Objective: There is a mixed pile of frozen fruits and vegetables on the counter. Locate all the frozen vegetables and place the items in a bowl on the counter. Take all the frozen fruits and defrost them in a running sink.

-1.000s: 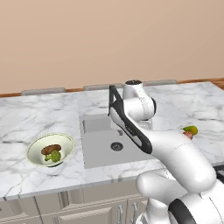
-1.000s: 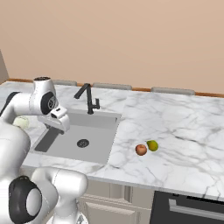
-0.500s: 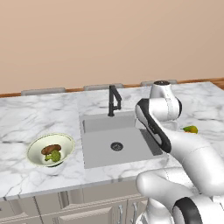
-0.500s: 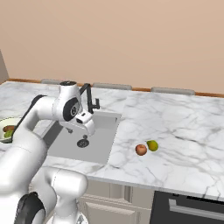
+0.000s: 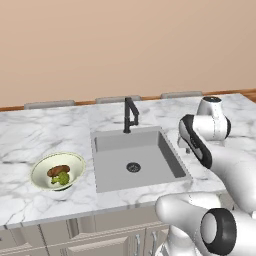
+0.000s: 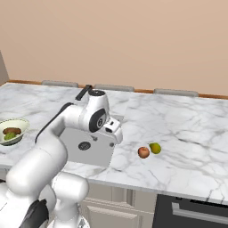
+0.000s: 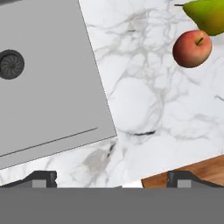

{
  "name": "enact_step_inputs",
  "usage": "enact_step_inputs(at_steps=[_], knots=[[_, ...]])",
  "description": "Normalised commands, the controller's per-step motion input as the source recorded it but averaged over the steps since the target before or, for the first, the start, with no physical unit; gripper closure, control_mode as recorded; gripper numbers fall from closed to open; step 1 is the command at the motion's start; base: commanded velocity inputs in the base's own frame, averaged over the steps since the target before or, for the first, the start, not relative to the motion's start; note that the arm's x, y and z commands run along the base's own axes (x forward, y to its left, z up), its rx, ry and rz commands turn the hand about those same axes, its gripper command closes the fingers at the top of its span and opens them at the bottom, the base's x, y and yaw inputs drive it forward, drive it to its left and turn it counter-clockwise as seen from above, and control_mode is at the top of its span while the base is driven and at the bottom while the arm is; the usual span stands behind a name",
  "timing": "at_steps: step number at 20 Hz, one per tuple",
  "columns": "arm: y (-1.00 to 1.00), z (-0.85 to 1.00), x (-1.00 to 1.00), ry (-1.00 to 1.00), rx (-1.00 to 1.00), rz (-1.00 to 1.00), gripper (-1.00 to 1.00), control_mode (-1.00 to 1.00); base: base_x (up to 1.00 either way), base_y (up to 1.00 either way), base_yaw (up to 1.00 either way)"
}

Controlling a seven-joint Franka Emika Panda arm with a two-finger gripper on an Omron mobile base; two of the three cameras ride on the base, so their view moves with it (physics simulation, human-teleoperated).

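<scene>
My gripper (image 6: 116, 133) hangs open and empty over the right rim of the sink (image 6: 91, 150), its fingertips (image 7: 42, 178) spread wide at the bottom of the hand view. The frozen fruits lie on the counter (image 6: 187, 129) to its right: a red apple (image 6: 143, 152) (image 7: 191, 48) and a yellow-green pear (image 6: 155, 148) (image 7: 208, 15), touching each other, well clear of my fingers. The frozen vegetables, a green broccoli floret (image 5: 61, 179) and a brown potato (image 5: 58, 170), rest inside the bowl (image 5: 75, 162) left of the sink (image 5: 132, 157). The basin looks dry.
A black faucet (image 5: 130, 114) stands behind the sink, with the drain (image 7: 11, 64) in the basin's middle. The counter's front edge runs close below the fruit, with wooden floor (image 7: 192, 175) past it. My own arm (image 5: 215, 150) blocks the fruit in the left base view.
The arm has swung right, from over the sink's left side across the basin to its right rim, nearer the fruit. The jaws stayed open. Nothing else moved.
</scene>
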Motion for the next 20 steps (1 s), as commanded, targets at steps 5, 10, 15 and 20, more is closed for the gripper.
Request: enact_step_inputs(at_steps=[5,10,15,20], knots=[[-0.7,-0.02,0.32,0.0,0.0,0.09,-1.0,-1.0,0.0,0.0,0.0],[-0.59,0.0,0.12,0.0,0.0,0.08,-1.0,-1.0,0.0,0.0,0.0],[-0.57,0.0,0.14,0.0,0.0,0.07,-1.0,-1.0,0.0,0.0,0.0],[-0.53,-0.03,0.08,0.0,0.0,0.05,-1.0,-1.0,0.0,0.0,0.0]])
